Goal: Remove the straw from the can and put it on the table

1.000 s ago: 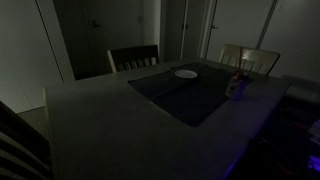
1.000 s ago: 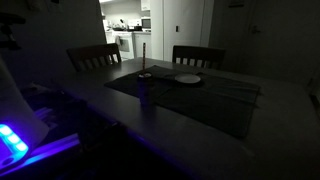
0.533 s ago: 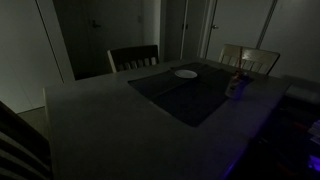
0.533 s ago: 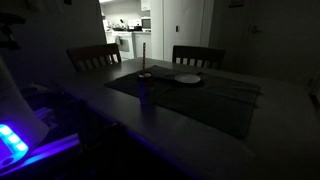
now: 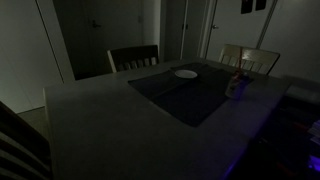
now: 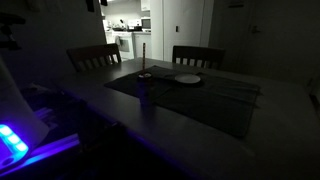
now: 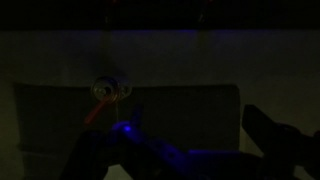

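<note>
The room is very dark. The can [image 5: 235,88] stands upright at the edge of the dark mat [image 5: 190,95] on the grey table [image 5: 100,120], with the reddish straw [image 5: 237,72] sticking up out of it. Can [image 6: 146,88] and straw [image 6: 144,58] also show in the second exterior view. In the wrist view the can [image 7: 110,90] is seen from above, far below, with the straw [image 7: 96,111] slanting out of it. My gripper [image 7: 190,150] is high above the table, its dark fingers spread apart and empty. A dark part of it shows at the top edge [image 5: 256,5].
A flat white plate [image 5: 186,73] lies on the mat beyond the can; it also shows in the other exterior view [image 6: 187,78]. Slatted chairs [image 5: 133,58] [image 5: 250,58] stand at the far side. A blue-lit device [image 6: 15,140] sits by the table.
A dark part of my gripper has come into view at the top edge of an exterior view. The can, straw and plate have not moved.
</note>
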`<state>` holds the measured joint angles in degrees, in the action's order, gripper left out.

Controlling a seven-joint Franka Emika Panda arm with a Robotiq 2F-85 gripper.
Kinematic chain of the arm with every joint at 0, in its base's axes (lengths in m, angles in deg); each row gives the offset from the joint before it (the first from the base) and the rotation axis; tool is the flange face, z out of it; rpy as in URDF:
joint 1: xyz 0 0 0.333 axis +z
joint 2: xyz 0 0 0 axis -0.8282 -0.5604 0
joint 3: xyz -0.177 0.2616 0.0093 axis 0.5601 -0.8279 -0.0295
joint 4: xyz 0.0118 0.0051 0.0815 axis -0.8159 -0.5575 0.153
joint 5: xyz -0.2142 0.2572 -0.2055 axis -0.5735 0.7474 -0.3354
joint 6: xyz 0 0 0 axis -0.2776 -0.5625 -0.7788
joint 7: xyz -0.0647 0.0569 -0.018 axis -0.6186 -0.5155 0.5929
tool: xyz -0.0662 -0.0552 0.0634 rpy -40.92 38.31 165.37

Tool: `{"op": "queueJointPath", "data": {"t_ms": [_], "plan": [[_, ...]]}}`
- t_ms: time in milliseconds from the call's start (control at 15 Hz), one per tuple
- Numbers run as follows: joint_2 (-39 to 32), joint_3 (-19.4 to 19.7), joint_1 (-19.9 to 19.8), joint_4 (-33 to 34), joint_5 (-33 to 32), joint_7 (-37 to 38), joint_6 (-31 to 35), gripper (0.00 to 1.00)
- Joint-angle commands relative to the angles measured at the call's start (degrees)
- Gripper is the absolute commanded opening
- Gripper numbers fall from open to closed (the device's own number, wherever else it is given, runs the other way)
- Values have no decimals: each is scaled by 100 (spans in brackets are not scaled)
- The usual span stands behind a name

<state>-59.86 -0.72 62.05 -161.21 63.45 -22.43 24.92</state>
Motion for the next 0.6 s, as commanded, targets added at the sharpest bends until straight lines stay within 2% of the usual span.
{"op": "queueJointPath", "data": {"t_ms": [0,267,533], "plan": [[-506,162,-145,273,-255,-351,247,100],[-854,358,-287,424,-531,-487,443,100],[-961,631,-381,262,-597,-799,808,100]]}}
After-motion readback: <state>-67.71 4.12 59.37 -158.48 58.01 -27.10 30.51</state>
